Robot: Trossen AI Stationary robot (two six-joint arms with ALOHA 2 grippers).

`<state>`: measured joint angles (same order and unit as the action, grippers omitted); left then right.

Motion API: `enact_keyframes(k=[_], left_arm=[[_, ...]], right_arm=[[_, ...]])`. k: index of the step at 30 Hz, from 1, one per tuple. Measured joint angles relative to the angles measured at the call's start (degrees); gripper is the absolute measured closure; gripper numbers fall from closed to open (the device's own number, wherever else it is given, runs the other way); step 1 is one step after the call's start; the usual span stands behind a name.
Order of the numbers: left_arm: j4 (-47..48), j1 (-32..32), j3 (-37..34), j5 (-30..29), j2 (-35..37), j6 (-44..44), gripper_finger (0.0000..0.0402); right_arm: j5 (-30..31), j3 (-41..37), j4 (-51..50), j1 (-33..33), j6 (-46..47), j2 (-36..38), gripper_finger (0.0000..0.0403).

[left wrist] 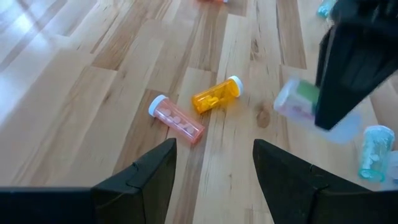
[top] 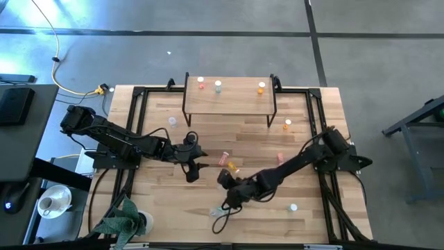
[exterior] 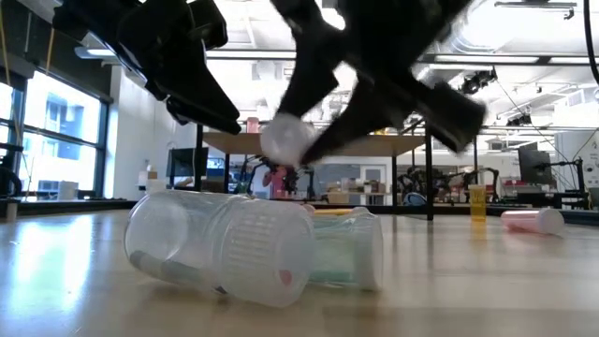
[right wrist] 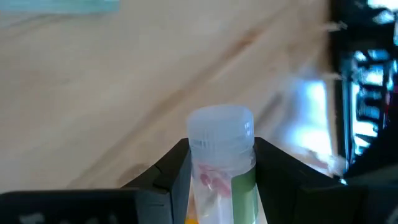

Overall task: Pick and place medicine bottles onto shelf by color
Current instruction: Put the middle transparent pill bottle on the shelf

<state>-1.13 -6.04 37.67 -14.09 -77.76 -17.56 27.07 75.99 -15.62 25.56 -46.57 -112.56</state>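
My right gripper (top: 225, 179) is shut on a clear bottle (right wrist: 221, 155) with a pale cap and a green label, above the table's middle. It also shows in the left wrist view (left wrist: 297, 101) and the low view (exterior: 285, 140). My left gripper (top: 193, 171) is open and empty just to its left, its fingers (left wrist: 149, 171) apart above bare wood. A pink bottle (left wrist: 177, 121) and an orange bottle (left wrist: 216, 96) lie on their sides beyond it. The shelf (top: 229, 101) stands at the far edge with three bottles upright on top. My right gripper pinches the clear bottle's body just below the cap (right wrist: 219, 177) between its two fingers, one on each side. The capped end (right wrist: 221, 127) sticks out past the fingertips. The bottle is lifted clear of the table.
Loose bottles lie about the table: a pale green one (left wrist: 376, 152) near the held bottle, a clear one (exterior: 225, 243) with a green one (exterior: 351, 248) behind it, and others (top: 287, 125) (top: 173, 121) (top: 293, 207). A potted plant (top: 125, 221) stands at the near left corner.
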Motion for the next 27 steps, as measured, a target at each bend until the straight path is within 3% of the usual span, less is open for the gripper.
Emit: enact_keyframes(k=[12, 27], left_arm=[[-1.0, 0.0, 0.0, -0.1, 0.0, 3.7, 0.02], [-17.9, 0.1, 0.0, -4.6, 0.0, 10.9, 0.02]], right_arm=[[-1.2, 0.0, -0.2, -5.9, 12.2, 15.6, 0.0274], [-14.6, 0.1, 0.7, -17.5, 31.7, 34.0, 0.0274]])
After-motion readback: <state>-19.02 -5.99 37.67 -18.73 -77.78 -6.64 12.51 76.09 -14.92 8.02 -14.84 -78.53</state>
